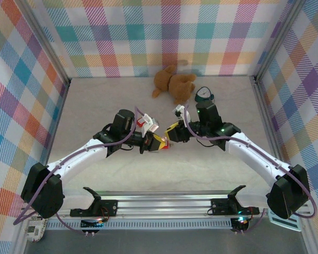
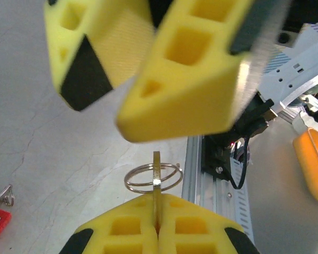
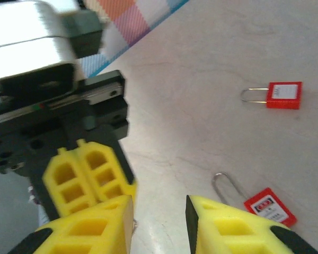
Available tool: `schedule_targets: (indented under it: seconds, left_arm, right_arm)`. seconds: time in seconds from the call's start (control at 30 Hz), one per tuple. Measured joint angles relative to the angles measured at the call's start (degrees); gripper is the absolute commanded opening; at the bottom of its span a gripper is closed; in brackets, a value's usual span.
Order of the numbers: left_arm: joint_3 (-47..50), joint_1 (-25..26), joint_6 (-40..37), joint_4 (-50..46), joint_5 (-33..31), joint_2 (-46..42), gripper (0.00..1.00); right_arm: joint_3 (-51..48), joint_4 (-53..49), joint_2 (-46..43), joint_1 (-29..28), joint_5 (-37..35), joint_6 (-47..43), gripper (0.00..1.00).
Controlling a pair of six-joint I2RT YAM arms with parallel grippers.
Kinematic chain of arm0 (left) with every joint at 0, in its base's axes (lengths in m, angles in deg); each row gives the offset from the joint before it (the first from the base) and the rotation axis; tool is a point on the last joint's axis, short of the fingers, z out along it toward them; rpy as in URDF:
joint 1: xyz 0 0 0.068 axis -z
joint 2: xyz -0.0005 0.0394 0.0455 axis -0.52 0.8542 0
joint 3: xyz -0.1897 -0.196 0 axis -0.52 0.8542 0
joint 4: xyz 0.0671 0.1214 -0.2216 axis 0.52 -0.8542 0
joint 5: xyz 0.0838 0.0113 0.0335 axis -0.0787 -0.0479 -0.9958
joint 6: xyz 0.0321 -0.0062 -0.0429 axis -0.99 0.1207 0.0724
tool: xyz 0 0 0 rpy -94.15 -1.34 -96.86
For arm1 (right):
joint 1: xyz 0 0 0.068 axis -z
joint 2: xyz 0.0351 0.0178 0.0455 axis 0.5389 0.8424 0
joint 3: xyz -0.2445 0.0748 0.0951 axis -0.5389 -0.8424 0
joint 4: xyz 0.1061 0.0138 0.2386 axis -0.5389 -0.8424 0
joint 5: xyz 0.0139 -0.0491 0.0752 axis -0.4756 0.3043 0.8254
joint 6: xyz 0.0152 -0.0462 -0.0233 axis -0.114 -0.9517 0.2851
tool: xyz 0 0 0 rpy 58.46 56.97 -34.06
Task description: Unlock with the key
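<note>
Between the left fingers (image 2: 98,236), the key (image 2: 157,177) points straight outward.

Matt yellow moulded fingers with hollow pockets of the left claw (image 2: 158,206) pinch a thin brass-coloured metal key (image 2: 157,164), its polished wire ring (image 2: 128,179) gleaming just above them. Beneath the claw, the pale tabletop (image 2: 53,137) looks matt and stone-like, veined with fine cracks. Ahead of the right claw (image 3: 159,214), which has the same pocketed fingers, a red plastic padlock (image 3: 284,95) and a second red padlock (image 3: 269,206) show smooth bodies and bright metal shackles.
</note>
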Motion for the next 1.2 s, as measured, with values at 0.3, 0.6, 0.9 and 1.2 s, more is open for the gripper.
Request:
schedule_targets:
  seconds: [0.3, 0.6, 0.9, 1.2]
  left_arm:
    - [-0.79, 0.0, -0.02, -0.09, 0.96, -0.17, 0.0]
    - [-1.68, 0.0, -0.15, -0.22, 1.11, -0.17, 0.0]
    - [-2.67, 0.0, -0.68, -0.48, 1.11, -0.17, 0.0]
    - [-2.78, 0.0, -0.39, -0.33, 2.21, 0.22, 0.0]
  right_arm:
    - [-0.33, 0.44, -0.35, 0.24, 2.4, 0.5, 0.34]
    - [-1.27, 3.13, -2.38, 0.24, 6.32, 3.13, 0.35]
    - [-1.84, 5.16, -0.83, 0.24, 11.89, 5.73, 0.24]
    - [-2.21, 5.99, -0.31, 0.24, 13.07, 6.54, 0.16]
